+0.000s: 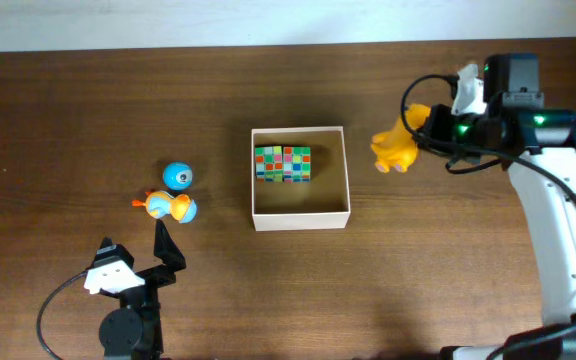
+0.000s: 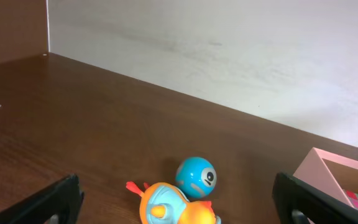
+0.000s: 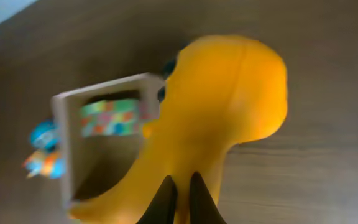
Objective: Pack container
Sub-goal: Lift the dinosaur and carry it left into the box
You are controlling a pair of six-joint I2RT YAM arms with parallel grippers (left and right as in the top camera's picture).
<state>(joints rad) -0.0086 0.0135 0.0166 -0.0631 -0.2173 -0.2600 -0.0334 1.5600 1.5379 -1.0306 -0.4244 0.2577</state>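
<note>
Clamped in the right gripper (image 3: 180,196): a smooth, bulbous yellow toy (image 1: 395,148), just off 3 o'clock of the thin-walled, cardboard-floored container (image 1: 299,218). Probably mid-carry; next, across toward 9 o'clock, then release beside the checkered cube (image 1: 283,164). At 7 o'clock, spread wide and idle: the left gripper (image 1: 138,255).

The yellow toy (image 3: 222,112) is blurring across the right wrist view and hiding part of the equally blurred container (image 3: 61,149); the left wrist view's bottom edge is cutting off the orange-and-blue toy (image 2: 173,208); its right edge is cropping the container.
</note>
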